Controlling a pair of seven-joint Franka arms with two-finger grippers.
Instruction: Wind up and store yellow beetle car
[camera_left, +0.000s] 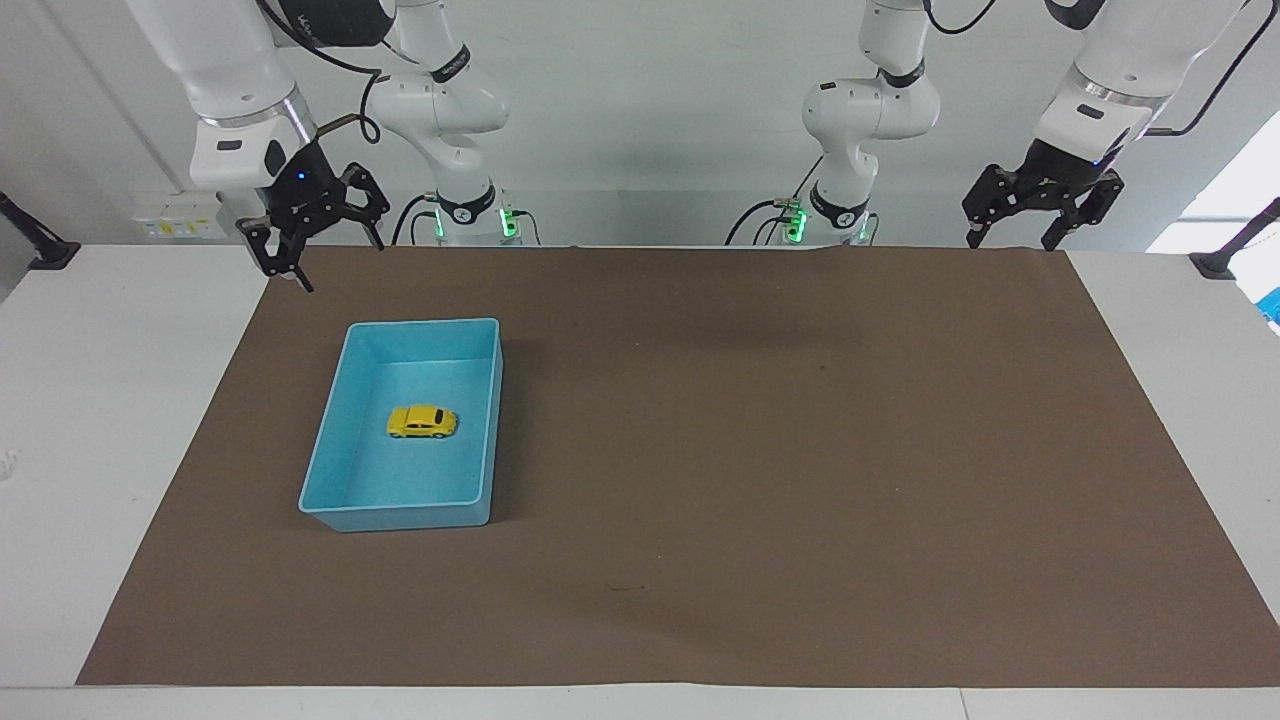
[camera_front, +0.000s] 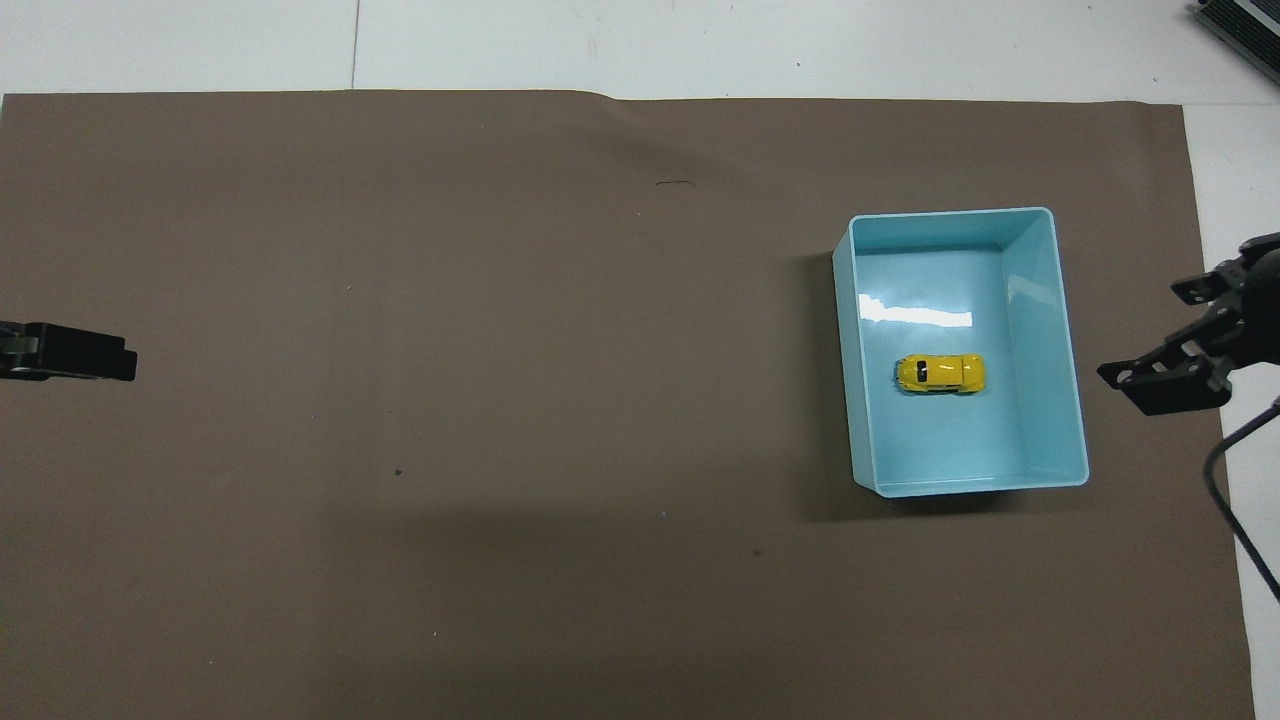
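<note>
The yellow beetle car (camera_left: 422, 422) (camera_front: 940, 373) stands on its wheels in the middle of the blue bin (camera_left: 400, 518) (camera_front: 970, 488), with nothing touching it. My right gripper (camera_left: 325, 262) (camera_front: 1145, 332) hangs open and empty in the air over the mat's edge, beside the bin toward the right arm's end of the table. My left gripper (camera_left: 1010, 243) waits open and empty above the middle of the mat's edge at the left arm's end. Only its tip (camera_front: 100, 360) shows in the overhead view.
A brown mat (camera_left: 750, 450) (camera_front: 500, 400) covers most of the white table (camera_left: 110, 420), which shows as bare strips at both ends. The bin is the only thing standing on the mat.
</note>
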